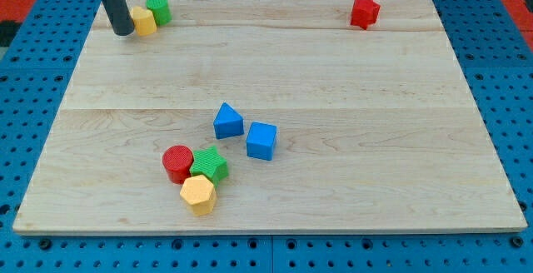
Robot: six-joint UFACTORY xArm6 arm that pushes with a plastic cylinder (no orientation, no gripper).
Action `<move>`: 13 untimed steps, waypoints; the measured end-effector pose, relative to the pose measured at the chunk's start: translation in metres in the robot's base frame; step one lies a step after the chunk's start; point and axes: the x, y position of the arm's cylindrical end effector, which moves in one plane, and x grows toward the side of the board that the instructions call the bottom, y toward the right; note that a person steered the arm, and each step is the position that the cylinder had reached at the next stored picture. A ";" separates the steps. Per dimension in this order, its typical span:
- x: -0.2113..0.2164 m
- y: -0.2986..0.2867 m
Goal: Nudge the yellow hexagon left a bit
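Blocks number eight, two each in yellow, green, red and blue; no fingers, my tip (122, 32) touches one yellow block (144, 22).

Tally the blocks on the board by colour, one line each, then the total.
Yellow: 2, hexagon, block touching my tip
Green: 2, star, cylinder
Blue: 2, triangle, cube
Red: 2, cylinder, star
Total: 8

Yellow hexagon (198, 194) open leftward, green star (210, 165) seemingly touching above, red cylinder (177, 163) up-left
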 end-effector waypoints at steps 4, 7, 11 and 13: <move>0.109 0.044; 0.207 0.045; 0.337 0.089; 0.337 0.200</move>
